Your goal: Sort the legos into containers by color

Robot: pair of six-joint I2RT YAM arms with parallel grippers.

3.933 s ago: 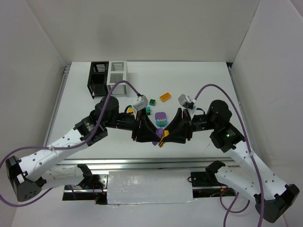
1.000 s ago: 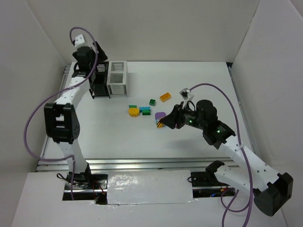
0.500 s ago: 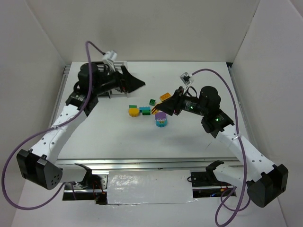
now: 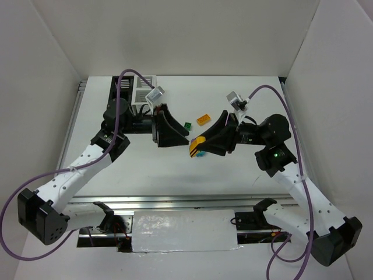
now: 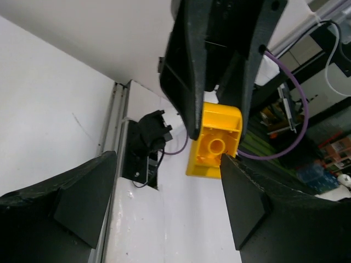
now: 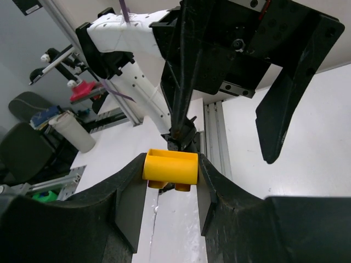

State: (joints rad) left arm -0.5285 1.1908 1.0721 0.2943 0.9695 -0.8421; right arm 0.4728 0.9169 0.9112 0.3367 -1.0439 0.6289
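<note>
My right gripper is shut on a yellow lego, held above the middle of the table; in the right wrist view the brick sits squarely between both pads. My left gripper faces it from the left with its jaws open. In the left wrist view the yellow lego hangs just past the left fingertips, close to the right one. An orange lego and a green one lie behind. A teal lego peeks out below the right gripper. The black container and the white container stand at the back left.
The left arm's purple cable arcs over the containers. White walls enclose the table on three sides. A metal rail runs along the near edge in front of the arm bases.
The left arm swung from the containers to the table's middle, its jaws opening wider. The right gripper rose with the yellow lego and turned to face the left gripper.
</note>
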